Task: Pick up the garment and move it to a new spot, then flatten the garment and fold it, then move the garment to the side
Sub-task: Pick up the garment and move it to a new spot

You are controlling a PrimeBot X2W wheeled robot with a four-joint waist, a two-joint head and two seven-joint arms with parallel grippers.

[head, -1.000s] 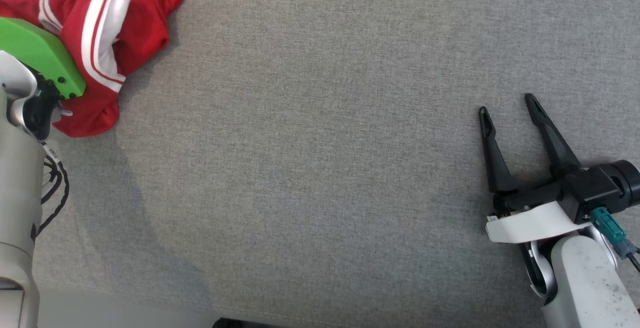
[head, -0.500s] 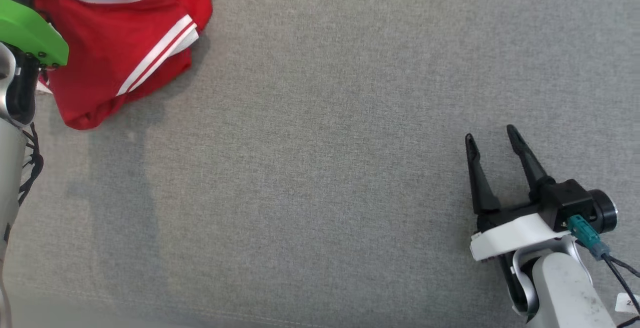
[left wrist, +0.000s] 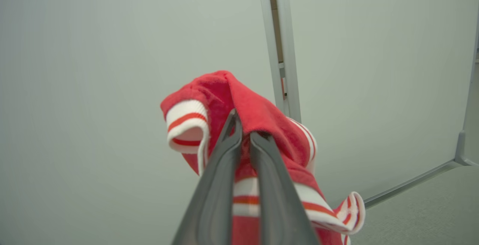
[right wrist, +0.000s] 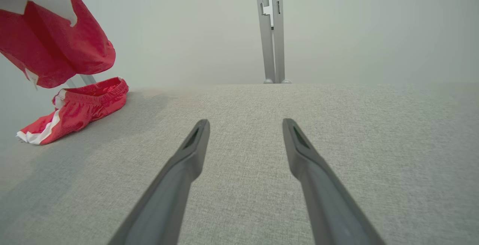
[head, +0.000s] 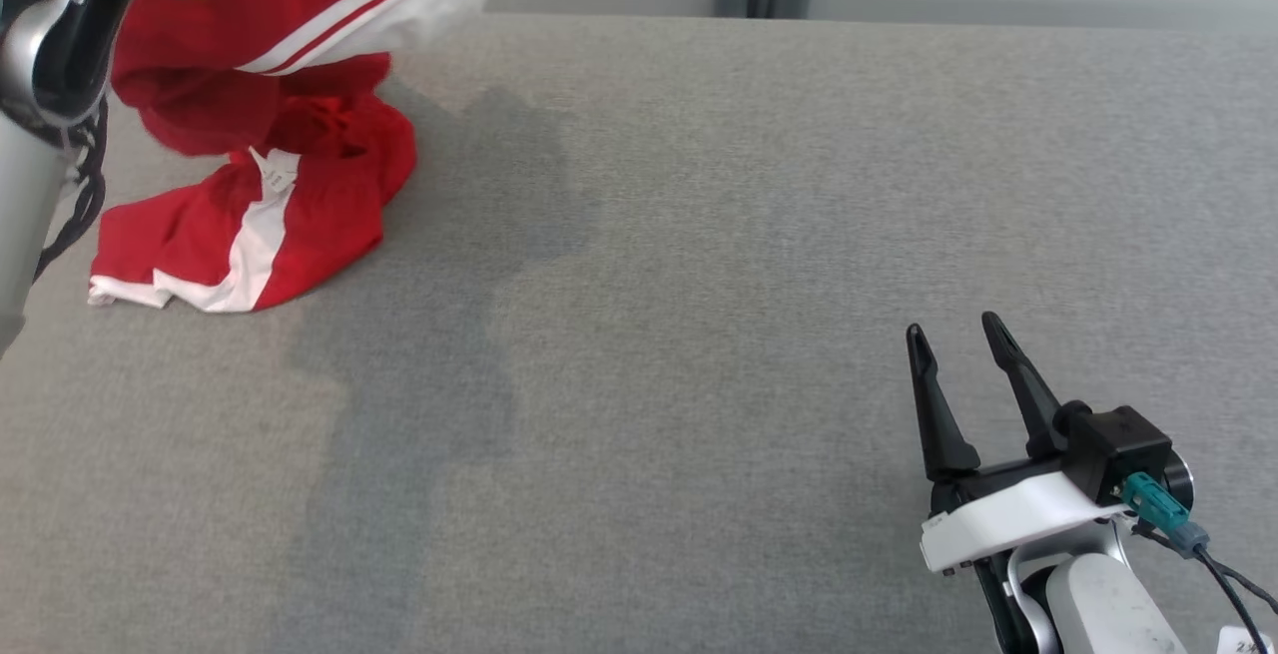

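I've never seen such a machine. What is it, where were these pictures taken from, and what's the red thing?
It's a two-armed robot. The wide picture comes from a camera on its head, looking down at a grey table. The other two come from cameras on its wrists, each looking along its own arm's gripper. The left gripper is shut on a red garment with white stripes and holds it up, its lower end hanging clear of the table, above another red-and-white garment that lies there. The right gripper is open and empty.

No text can be read. A small white sewn-in tag (head: 272,167) on the red-and-white fabric garment (head: 334,220) on the table bears marks too small to tell. A white paper tag (head: 1248,643) at the head view's lower right edge is cut off.
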